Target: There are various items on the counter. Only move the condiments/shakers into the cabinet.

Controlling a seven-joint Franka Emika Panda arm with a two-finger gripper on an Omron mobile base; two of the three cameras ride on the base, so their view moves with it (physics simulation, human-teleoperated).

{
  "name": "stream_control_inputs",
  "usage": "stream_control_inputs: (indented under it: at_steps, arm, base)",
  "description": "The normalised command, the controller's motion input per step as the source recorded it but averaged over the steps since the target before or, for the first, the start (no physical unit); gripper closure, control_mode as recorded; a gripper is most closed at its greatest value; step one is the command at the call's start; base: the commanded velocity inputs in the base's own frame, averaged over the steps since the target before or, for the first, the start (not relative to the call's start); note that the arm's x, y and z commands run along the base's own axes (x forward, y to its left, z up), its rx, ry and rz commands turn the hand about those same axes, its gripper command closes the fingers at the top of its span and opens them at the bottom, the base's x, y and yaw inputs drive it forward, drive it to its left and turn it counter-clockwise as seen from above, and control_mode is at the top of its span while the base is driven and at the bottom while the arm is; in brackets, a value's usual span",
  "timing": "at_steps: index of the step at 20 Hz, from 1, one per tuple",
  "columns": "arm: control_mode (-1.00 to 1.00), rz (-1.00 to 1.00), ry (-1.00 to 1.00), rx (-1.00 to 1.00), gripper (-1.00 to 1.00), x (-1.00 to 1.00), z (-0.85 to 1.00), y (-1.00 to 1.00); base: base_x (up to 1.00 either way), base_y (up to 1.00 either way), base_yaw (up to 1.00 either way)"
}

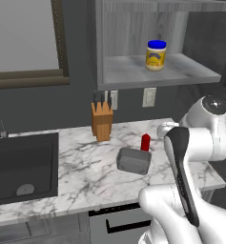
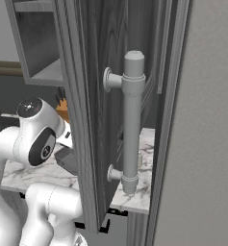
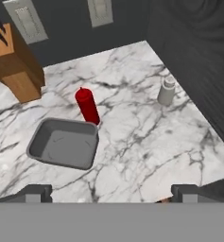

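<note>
Already the blue-lidded yellow jar (image 1: 156,55) stands on the shelf of the grey wall cabinet (image 1: 133,76), so I judge the next pick lies between the red squeeze bottle (image 3: 87,106) and the small pale shaker (image 3: 166,90). Both stand upright on the marble table (image 3: 132,142). My pincer (image 3: 111,194) hangs above it with its tips spread wide and nothing between them.

The bottle stands just beside the far rim of the grey rectangular pan (image 3: 64,144), perhaps touching it, with the wooden knife block (image 3: 16,66) near behind. I would take the shaker first, I think: it stands apart, though near the dark panel on the right. I must centre over it, drop straight, and close low on the body, not the cap, keeping it upright.
</note>
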Motion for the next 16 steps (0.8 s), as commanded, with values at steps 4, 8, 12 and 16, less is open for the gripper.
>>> stream_control_inputs:
  at_steps: [4,8,12,16]
  arm:
    - [-1.00,0.11,0.03,-0.07,-1.00,0.16,-0.49,0.03]
    - [-1.00,0.16,0.00,0.00,-1.00,0.17,-0.45,0.09]
    - [-1.00,0.11,0.00,0.00,-1.00,0.37,-0.19,0.06]
    - [-1.00,0.08,0.00,-0.01,-1.00,0.44,-0.12,0.12]
  base:
    - [0.00,0.00,0.00]
    - [0.00,0.00,0.00]
    - [0.00,0.00,0.00]
    - [0.00,0.00,0.00]
